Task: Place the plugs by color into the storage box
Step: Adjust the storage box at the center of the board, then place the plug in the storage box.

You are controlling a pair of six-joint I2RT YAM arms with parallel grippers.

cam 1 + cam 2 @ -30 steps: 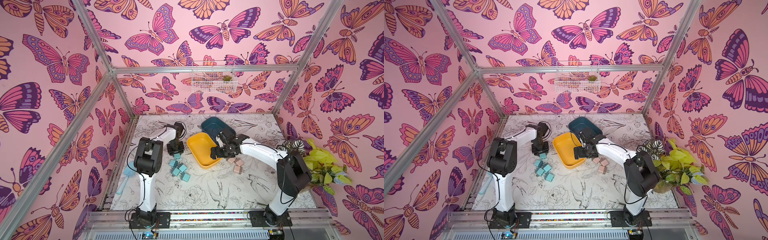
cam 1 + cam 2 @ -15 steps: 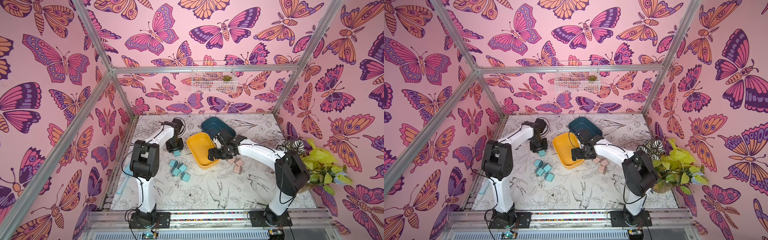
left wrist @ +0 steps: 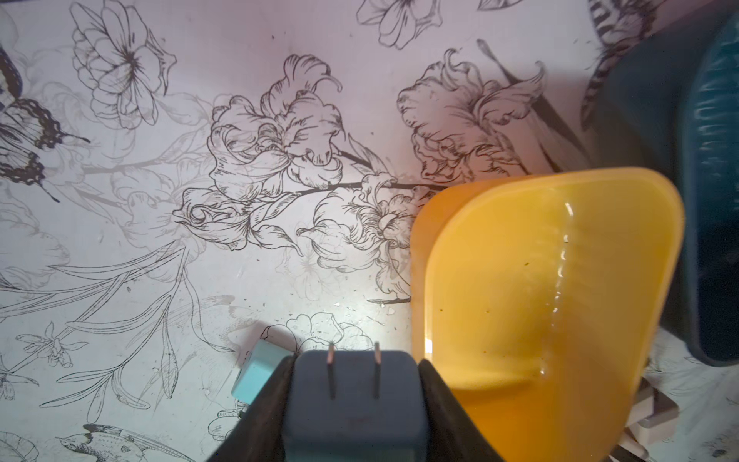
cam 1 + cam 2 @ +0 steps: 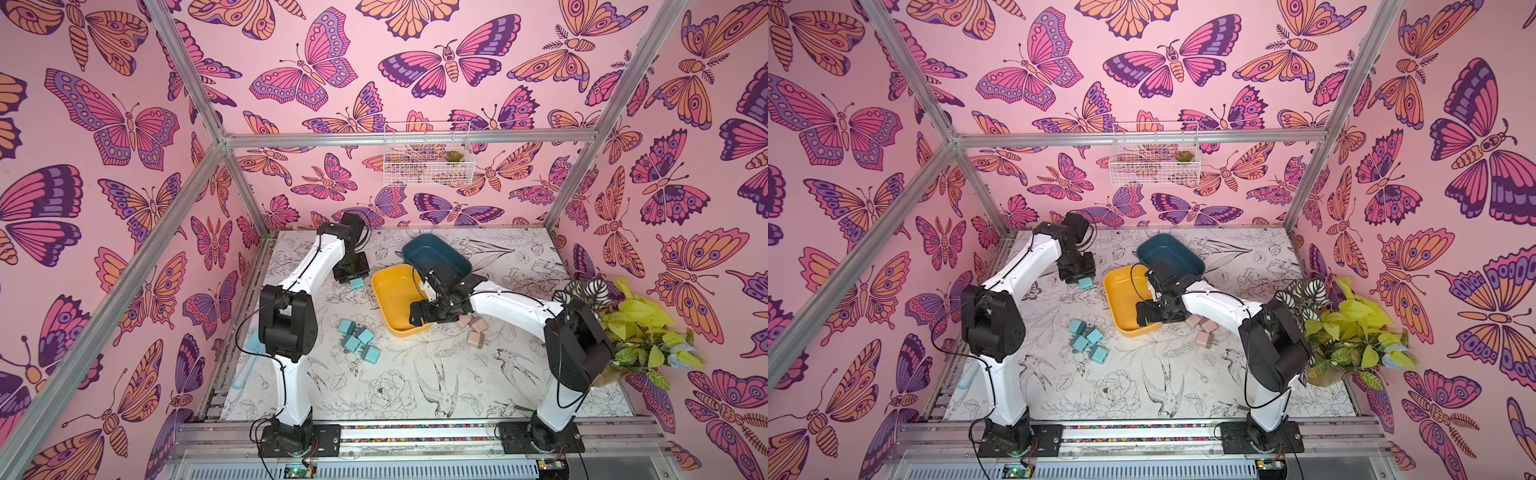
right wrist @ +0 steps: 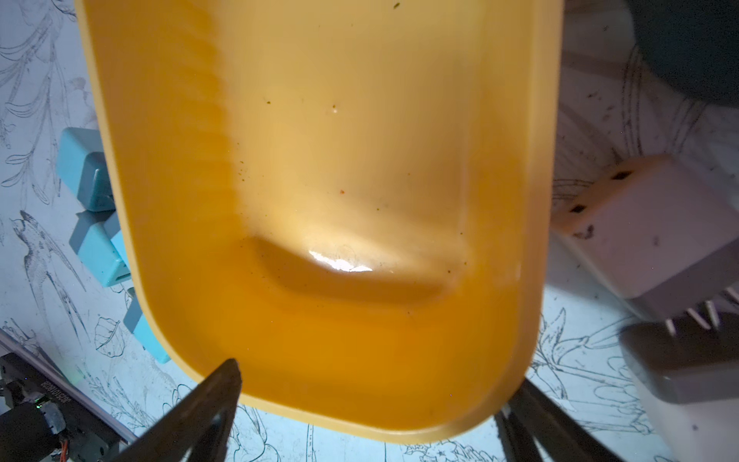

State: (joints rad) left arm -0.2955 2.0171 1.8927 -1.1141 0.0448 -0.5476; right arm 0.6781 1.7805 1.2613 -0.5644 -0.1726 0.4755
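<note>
While butterfly walls point(image 4: 365, 50) enclose it, the floral tabletop point(image 4: 415, 376) holds plugs point(image 4: 352, 344).

No legible labels or brands; only a tiny white printed code on the black arm base point(image 5: 52, 394), too blurred to read.

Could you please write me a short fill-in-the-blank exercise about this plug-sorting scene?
1. The left gripper is shut on a teal-blue, cube-shaped plastic plug with two metal ____ showing.
2. The rounded yellow plastic tray holds ____ plugs.
3. ____ other teal-blue plugs lie clustered on the printed table.
4. The right gripper hangs over the yellow tray with its fingers ____.
Missing words: prongs; no; four; open.
</note>
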